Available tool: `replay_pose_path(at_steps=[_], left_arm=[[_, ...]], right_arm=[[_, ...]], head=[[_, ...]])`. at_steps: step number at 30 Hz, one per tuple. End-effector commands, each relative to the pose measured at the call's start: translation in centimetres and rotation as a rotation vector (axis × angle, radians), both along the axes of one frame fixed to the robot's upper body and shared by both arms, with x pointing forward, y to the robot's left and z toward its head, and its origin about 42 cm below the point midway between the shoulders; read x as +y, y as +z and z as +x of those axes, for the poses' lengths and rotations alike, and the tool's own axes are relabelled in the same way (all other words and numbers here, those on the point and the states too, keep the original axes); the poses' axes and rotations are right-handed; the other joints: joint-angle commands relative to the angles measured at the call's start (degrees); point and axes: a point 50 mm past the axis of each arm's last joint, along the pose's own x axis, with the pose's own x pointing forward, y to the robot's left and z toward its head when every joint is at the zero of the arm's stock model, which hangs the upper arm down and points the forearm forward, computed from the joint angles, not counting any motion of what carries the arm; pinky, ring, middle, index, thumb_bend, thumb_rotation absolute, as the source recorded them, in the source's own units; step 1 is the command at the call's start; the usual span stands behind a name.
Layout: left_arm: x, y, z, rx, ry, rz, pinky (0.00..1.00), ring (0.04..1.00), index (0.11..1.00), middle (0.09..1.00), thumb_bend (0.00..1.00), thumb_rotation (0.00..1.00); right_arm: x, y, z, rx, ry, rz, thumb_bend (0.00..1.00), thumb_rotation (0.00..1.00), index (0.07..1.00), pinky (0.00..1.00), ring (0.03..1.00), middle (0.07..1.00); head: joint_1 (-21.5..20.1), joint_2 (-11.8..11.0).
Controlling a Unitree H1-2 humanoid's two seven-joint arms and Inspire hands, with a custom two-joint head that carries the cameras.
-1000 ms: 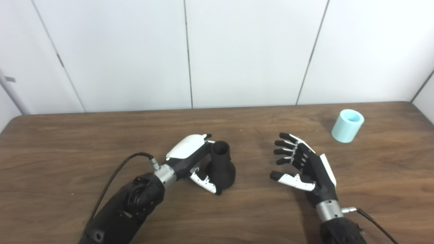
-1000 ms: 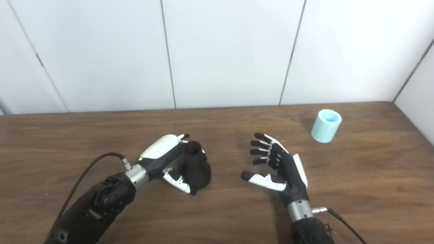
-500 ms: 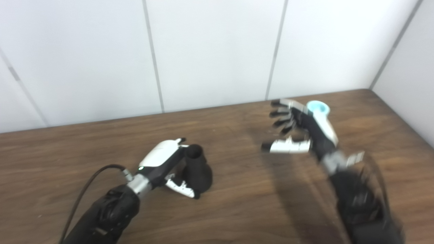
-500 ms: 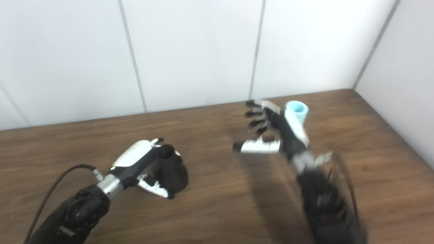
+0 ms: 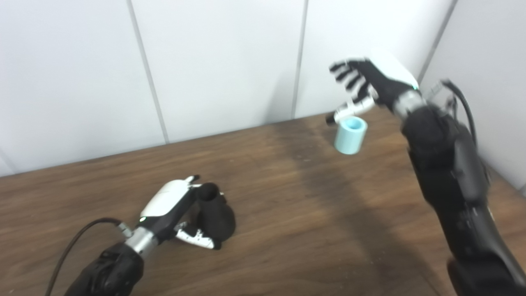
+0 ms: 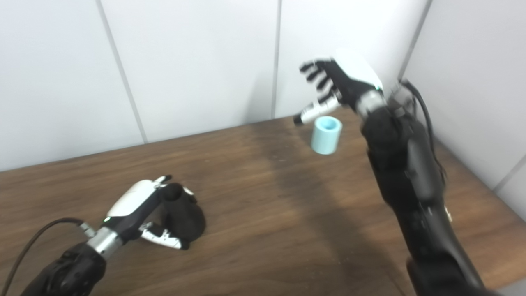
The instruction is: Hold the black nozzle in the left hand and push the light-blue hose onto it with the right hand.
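Left hand (image 5: 172,207) low near the table's (image 5: 287,213) front-left part, fingers and thumb wrapped around the nozzle (image 5: 215,216); nozzle upright on its wide base, narrow open neck up, base seemingly resting on the wood. Mid-table bare. Hose (image 5: 349,135), a short light-blue tube, stands upright near the back-right corner, open end up, untouched. Right hand (image 5: 370,84) raised above and just behind the hose, fingers spread, thumb tip pointing down close over the rim; holds nothing. Whether the thumb touches the rim cannot be told. Step in hand, as I judge it: reach down and take the hose; nothing joined yet. Risks: the tube is light and free-standing, so a thumb or finger clipping the rim on descent could topple it and let it roll toward the right edge. A squeeze too hard could deform it and spoil the fit on the neck. The nozzle could tilt under a later push if the left hand's hold is loose.
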Motion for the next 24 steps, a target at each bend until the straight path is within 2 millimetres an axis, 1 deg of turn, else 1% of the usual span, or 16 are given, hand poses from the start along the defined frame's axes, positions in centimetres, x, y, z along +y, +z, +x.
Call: replay_pose_path(at_steps=[1,3,6,8,11,12,13,16,20,23,24], left_arm=[[0.9,-4.4,-2.3,0.127,-0.062,0.123,0.98,0.590,0.482,0.489,0.53,0.00],[1.1,-4.3,-2.3,0.125,-0.066,0.116,0.97,0.589,0.482,0.488,0.53,0.00],[1.2,-4.3,-2.2,0.120,-0.069,0.110,0.97,0.588,0.483,0.486,0.53,0.00],[1.3,-4.4,-2.2,0.116,-0.071,0.106,0.97,0.588,0.484,0.484,0.53,0.00],[1.4,-4.5,-2.2,0.112,-0.074,0.105,0.97,0.587,0.485,0.482,0.53,0.00],[1.5,-4.5,-2.2,0.110,-0.074,0.105,0.96,0.585,0.486,0.481,0.53,0.00],[1.5,-4.4,-2.1,0.109,-0.075,0.105,0.96,0.585,0.486,0.480,0.53,0.00],[1.6,-4.3,-2.0,0.108,-0.075,0.106,0.96,0.583,0.486,0.480,0.53,0.00],[1.7,-4.2,-2.1,0.109,-0.074,0.107,0.96,0.583,0.486,0.481,0.53,0.00],[1.8,-4.3,-2.2,0.111,-0.072,0.111,0.96,0.583,0.485,0.483,0.53,0.00],[1.7,-4.4,-2.2,0.112,-0.071,0.111,0.96,0.583,0.485,0.483,0.53,0.00]], right_arm=[[0.0,2.3,1.3,-0.020,-0.032,-0.077,0.80,0.14,0.744,0.52,0.641,0.718],[-0.2,2.8,2.3,0.016,-0.044,-0.110,0.80,0.11,0.740,0.52,0.643,0.719],[-0.7,3.3,3.1,0.063,-0.052,-0.123,0.81,0.11,0.742,0.53,0.663,0.731],[-1.4,3.8,4.1,0.118,-0.062,-0.120,0.83,0.12,0.751,0.54,0.692,0.751],[-2.1,4.0,5.0,0.162,-0.068,-0.113,0.87,0.14,0.769,0.59,0.744,0.780],[-2.3,4.1,5.4,0.173,-0.071,-0.105,0.89,0.15,0.775,0.62,0.774,0.792],[-2.7,4.1,5.7,0.184,-0.074,-0.096,0.89,0.15,0.775,0.63,0.779,0.794],[-3.1,3.8,6.4,0.207,-0.081,-0.076,0.91,0.15,0.784,0.66,0.803,0.799],[-3.3,2.7,6.8,0.249,-0.084,-0.068,0.93,0.16,0.788,0.70,0.827,0.807],[-3.5,1.7,7.0,0.287,-0.087,-0.092,0.94,0.20,0.796,0.75,0.874,0.830],[-3.6,1.5,7.0,0.299,-0.087,-0.106,0.95,0.22,0.798,0.76,0.880,0.836]], head=[[-0.31,-0.16],[-0.48,-0.31],[-0.56,-0.45],[-0.75,-0.60],[-0.99,-0.74],[-1.17,-0.77],[-1.20,-0.77],[-1.28,-0.75],[-1.47,-0.67],[-1.52,-0.61],[-1.47,-0.58]])
